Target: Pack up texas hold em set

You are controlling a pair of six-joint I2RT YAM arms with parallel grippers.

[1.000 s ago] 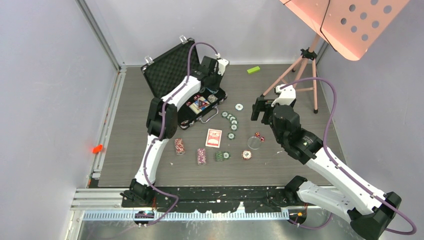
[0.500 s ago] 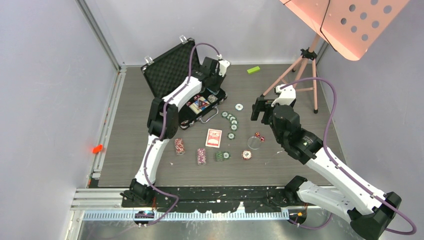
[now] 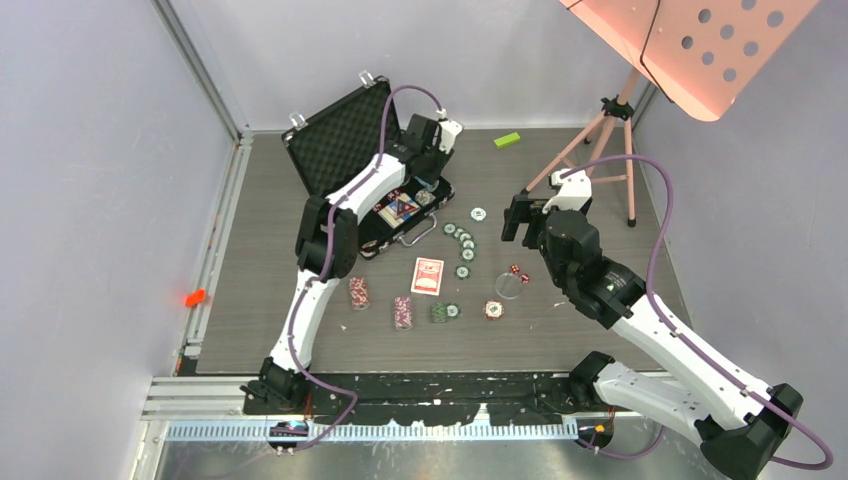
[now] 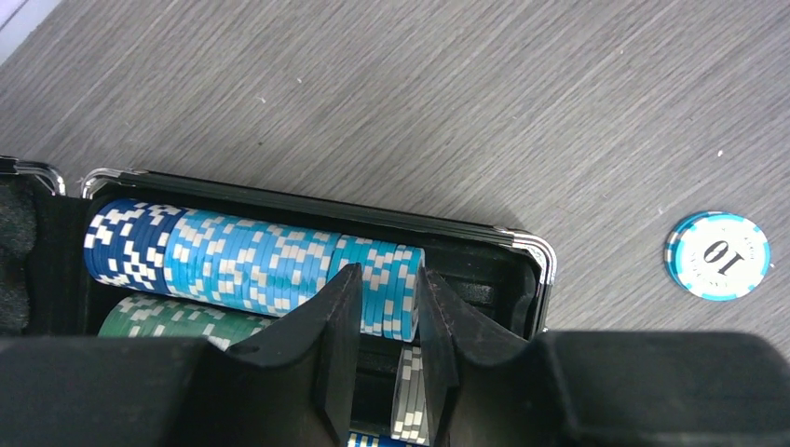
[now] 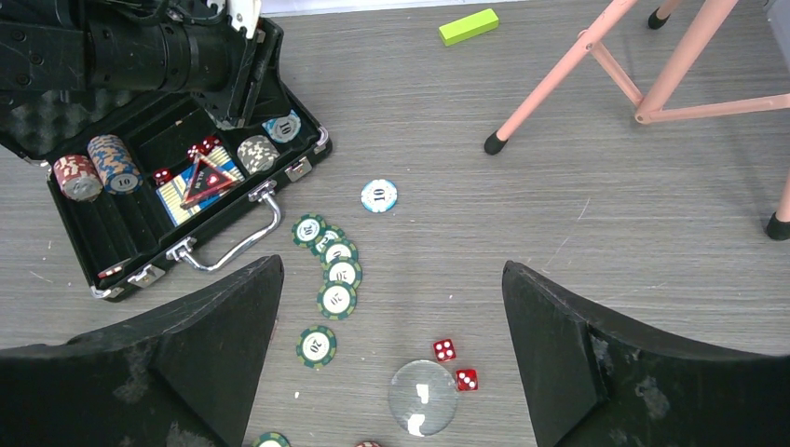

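The black briefcase (image 3: 340, 135) lies open at the back left, chips, cards and dice in its foam base (image 5: 121, 233). My left gripper (image 4: 387, 270) reaches into its right end, jaws slightly open astride the last few chips of a light-blue row (image 4: 270, 265). A light-blue "10" chip (image 4: 717, 255) lies on the table beside the case. My right gripper (image 5: 391, 264) hovers wide open and empty above the table. Below it lie green chips (image 5: 337, 272), two red dice (image 5: 444, 350) and a clear disc (image 5: 423, 398). The red-backed deck (image 3: 427, 276) and several chip stacks (image 3: 403, 311) sit nearer the front.
A small green block (image 3: 507, 140) lies at the back. The pink tripod (image 3: 610, 130) stands at the back right, under a pink perforated panel (image 3: 700, 40). A small red object (image 3: 194, 297) sits on the left rail.
The left gripper's jaws have spread a little at the case's right end. Neither arm has shifted otherwise.
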